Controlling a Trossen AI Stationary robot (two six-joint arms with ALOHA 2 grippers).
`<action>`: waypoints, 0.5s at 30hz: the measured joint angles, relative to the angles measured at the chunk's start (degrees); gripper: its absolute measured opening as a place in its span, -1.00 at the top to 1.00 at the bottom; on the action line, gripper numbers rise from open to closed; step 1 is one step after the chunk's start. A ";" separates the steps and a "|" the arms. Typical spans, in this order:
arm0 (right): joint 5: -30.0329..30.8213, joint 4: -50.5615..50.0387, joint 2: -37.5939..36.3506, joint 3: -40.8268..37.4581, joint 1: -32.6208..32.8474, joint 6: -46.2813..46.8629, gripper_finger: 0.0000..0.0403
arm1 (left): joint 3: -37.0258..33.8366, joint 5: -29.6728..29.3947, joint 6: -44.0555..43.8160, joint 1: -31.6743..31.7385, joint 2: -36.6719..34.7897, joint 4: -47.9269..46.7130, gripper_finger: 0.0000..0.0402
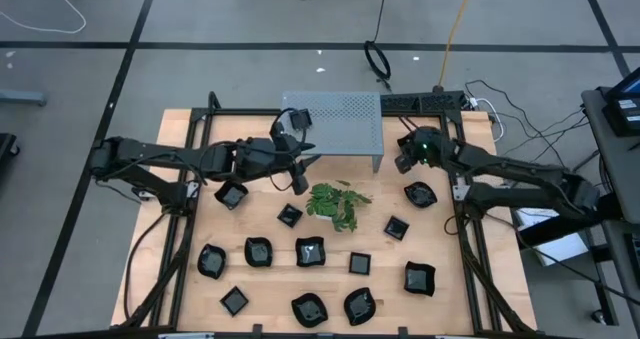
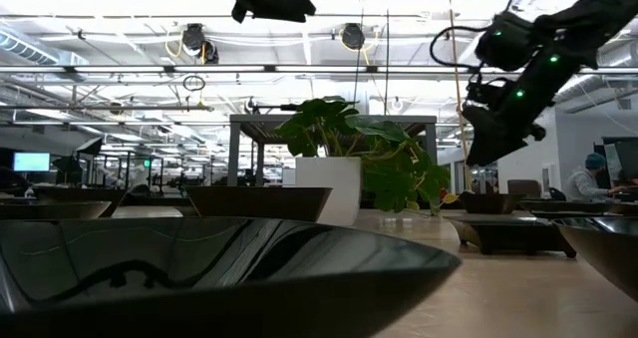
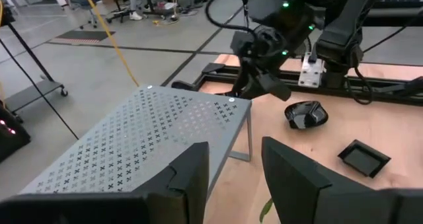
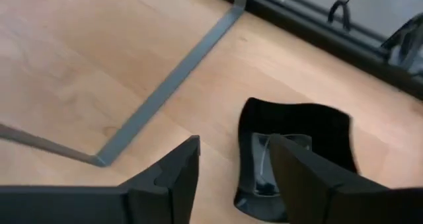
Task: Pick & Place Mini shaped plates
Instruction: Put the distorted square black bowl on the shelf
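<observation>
Several glossy black mini plates, square and wavy-rimmed, lie flat on the wooden table [image 1: 170, 279]; one [image 1: 231, 194] is near the left arm. My left gripper [image 1: 303, 171] is open in the air at the near left corner of the grey perforated stand [image 1: 335, 124]; its wrist view [image 3: 234, 178] looks over the stand top [image 3: 152, 128]. My right gripper [image 1: 404, 164] is open above the table by the stand's right leg. A wavy-rimmed plate [image 1: 420, 193] lies just below and beside its fingers [image 4: 231, 174], seen in the right wrist view [image 4: 297, 151].
A green leafy plant in a white pot stands in the table's middle, among the plates. The stand's foot bar [image 4: 165, 85] runs close to the right gripper. A square plate [image 3: 362, 158] lies near the wavy one [image 3: 305, 113]. Cables and a dark frame rail line the far edge [image 1: 430, 101].
</observation>
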 joint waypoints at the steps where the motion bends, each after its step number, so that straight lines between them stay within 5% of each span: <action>1: -0.65 0.06 1.04 0.23 -0.63 -0.03 0.08 | 0.00 0.00 0.00 0.00 0.00 -0.07 0.28; 15: -1.13 0.23 10.89 0.25 -5.63 -2.21 -0.17 | 0.00 -0.02 2.05 0.04 0.00 -0.86 0.28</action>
